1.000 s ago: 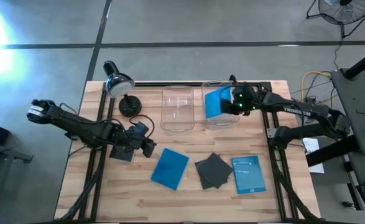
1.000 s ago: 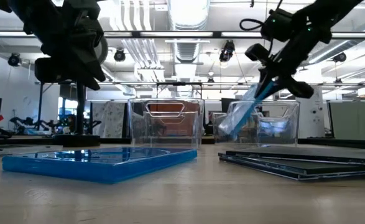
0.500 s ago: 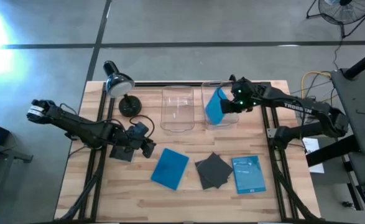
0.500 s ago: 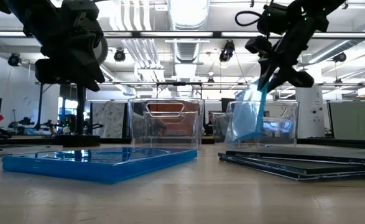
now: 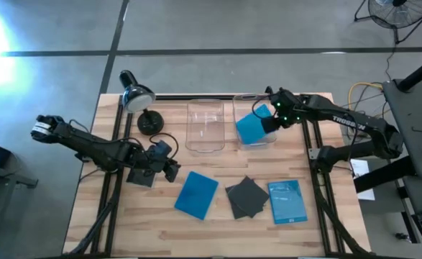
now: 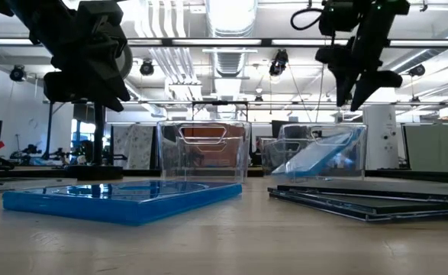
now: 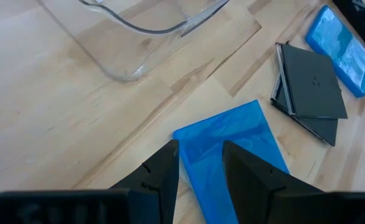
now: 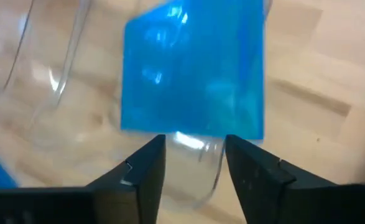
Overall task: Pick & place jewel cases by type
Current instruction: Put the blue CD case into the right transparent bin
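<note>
A bright blue jewel case lies slanted inside the right clear bin, its low edge on the bin floor and its high edge against the bin's right wall. My right gripper hangs open just above it, touching nothing. On the table lie another blue case, a stack of dark cases and a second blue case. My left gripper waits part open above the table's left half, over the blue case.
An empty clear bin stands left of the right one. A desk lamp with its round base sits at the far left. Bare wood lies along the near edge.
My right gripper tipped the blue case upright over the right bin, opened and rose. The case dropped out of the fingers and now leans slanted inside the bin.
</note>
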Available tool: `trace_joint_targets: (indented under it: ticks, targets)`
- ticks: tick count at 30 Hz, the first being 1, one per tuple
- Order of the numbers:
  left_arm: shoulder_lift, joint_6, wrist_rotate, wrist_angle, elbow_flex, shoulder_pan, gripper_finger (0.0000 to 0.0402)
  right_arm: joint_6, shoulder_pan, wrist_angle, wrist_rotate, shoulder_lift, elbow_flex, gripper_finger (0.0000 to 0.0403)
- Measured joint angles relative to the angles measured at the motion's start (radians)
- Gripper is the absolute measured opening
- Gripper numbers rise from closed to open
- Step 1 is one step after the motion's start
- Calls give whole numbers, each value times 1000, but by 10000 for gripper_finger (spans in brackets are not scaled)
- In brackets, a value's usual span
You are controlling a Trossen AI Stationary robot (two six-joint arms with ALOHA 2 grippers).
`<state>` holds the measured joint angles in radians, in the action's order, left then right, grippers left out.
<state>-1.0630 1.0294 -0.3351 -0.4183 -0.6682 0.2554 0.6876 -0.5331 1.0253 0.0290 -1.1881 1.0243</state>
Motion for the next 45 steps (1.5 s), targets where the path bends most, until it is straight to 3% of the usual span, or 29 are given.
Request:
trace_joint_targets:
  ticks: [5, 9, 17, 24, 32, 37, 45]
  targets:
    - [0, 0, -1, 0, 0, 1, 105, 9, -3, 143, 120, 1, 32, 187]
    - [0, 0, -10, 0, 0, 1, 105, 39, -21, 123, 66, 1, -13, 192]
    - [0, 5, -10, 0, 0, 0, 105, 111, -107, -131, 23, 19, -188, 211]
    - [0, 20, -7, 0, 0, 3, 105, 199, -152, -252, -17, 149, -302, 234]
    - [0, 4, -7, 0, 1, 2, 105, 413, -186, -552, -84, 319, -538, 254]
    - [0, 0, -7, -1, 1, 1, 105, 465, -187, -596, -93, 368, -600, 245]
    - [0, 3, -8, -1, 1, 1, 105, 483, -186, -732, -105, 373, -654, 194]
